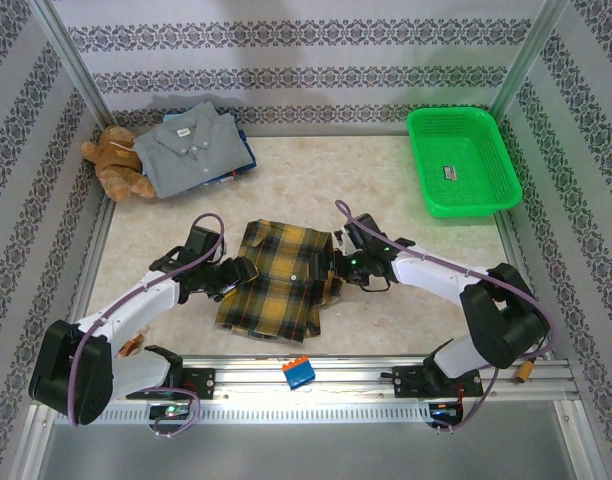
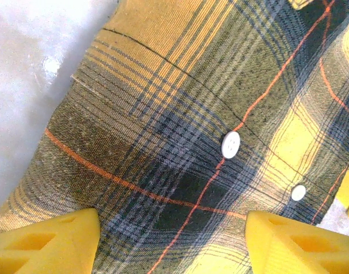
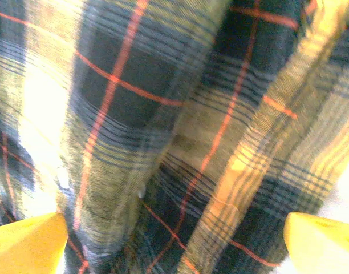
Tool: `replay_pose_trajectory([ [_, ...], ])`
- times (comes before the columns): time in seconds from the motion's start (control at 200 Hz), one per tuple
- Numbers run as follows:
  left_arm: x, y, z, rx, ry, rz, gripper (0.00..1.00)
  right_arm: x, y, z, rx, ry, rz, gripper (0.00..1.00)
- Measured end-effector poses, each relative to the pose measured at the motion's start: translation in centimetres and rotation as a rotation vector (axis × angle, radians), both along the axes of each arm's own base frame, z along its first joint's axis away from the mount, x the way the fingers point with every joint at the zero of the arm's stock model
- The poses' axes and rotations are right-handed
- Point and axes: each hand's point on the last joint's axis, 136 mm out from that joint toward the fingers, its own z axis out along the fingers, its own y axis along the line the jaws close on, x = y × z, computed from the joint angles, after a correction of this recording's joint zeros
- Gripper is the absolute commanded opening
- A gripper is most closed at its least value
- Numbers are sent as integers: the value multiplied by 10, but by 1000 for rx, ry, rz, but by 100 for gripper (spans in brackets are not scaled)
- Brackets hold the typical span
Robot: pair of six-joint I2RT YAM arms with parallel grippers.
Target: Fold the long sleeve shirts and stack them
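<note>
Far left, back corner: brown teddy bear point(image 1: 116, 165), touching a folded grey shirt point(image 1: 186, 148) stacked on some blue cloth point(image 1: 244, 165) that barely peeks out at the right edge. Further in, left claw point(image 1: 248, 272) right at the left edge of the plaid shirt point(image 1: 276, 285), partly open. Up close from the left wrist: yellow fingers point(image 2: 49, 242) spread partway apart over the plaid, white button point(image 2: 230, 144) between them. Shirt itself mid-surface point(image 1: 386, 190), mustard and dark checks, partly folded, lying fairly flat. Small blue-and-orange thing point(image 1: 298, 372) on the near rail, just below it. Right claw point(image 1: 338, 262) at the shirt's right edge, wide open, fingers point(image 3: 26, 245) either side of bunched-up plaid. Far right, at the back: green basket point(image 1: 464, 165), well apart.
</note>
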Motion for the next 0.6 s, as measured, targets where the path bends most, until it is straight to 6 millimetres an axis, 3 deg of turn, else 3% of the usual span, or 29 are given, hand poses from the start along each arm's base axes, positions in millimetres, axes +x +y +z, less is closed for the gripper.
replay_pose_trajectory([
  [0.205,-1,0,2,-2,-9,1,69,5,3,10,-19,-19,41,98],
  [0.6,-5,3,-3,6,-1,4,68,-8,-1,-14,-85,64,76,98],
])
